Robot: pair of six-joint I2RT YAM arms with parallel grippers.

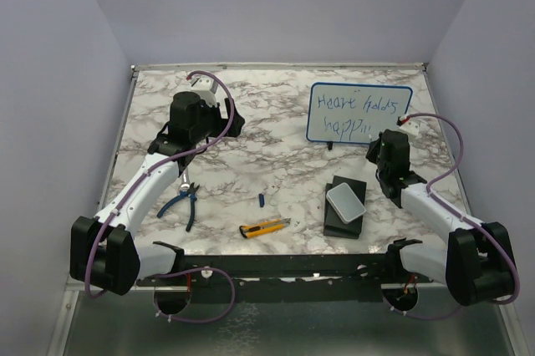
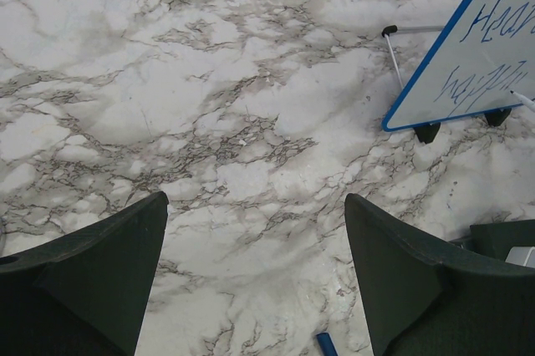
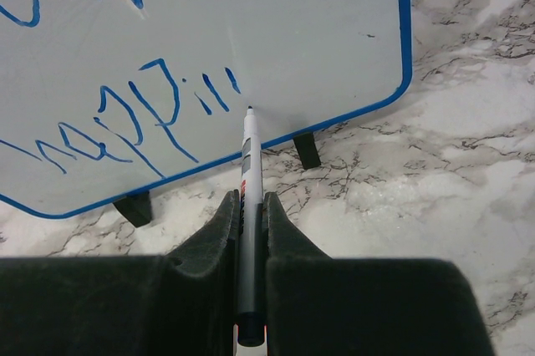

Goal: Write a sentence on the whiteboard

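Observation:
The whiteboard (image 1: pixel 359 114) (image 2: pixel 468 55) (image 3: pixel 276 30), white in a thin blue frame on small black feet, stands propped at the back right of the marble table. The sentence (image 1: pixel 354 116) (image 3: pixel 142 118) runs across it in two lines of blue handwriting. My right gripper (image 3: pixel 249 202) (image 1: pixel 388 144) is shut on a grey-and-white marker (image 3: pixel 247 180), whose tip sits at the board's surface just right of the lower line's last strokes. My left gripper (image 2: pixel 255 199) (image 1: pixel 219 122) hangs open over bare marble left of the board, with nothing between its fingers.
Blue-handled pliers (image 1: pixel 185 201), a yellow utility knife (image 1: pixel 265 226) and a small blue cap (image 1: pixel 261 199) (image 2: pixel 326 344) lie near the front. A pale grey box (image 1: pixel 346 202) rests on a black block (image 1: pixel 334 224) beside the right arm. Walls close in three sides.

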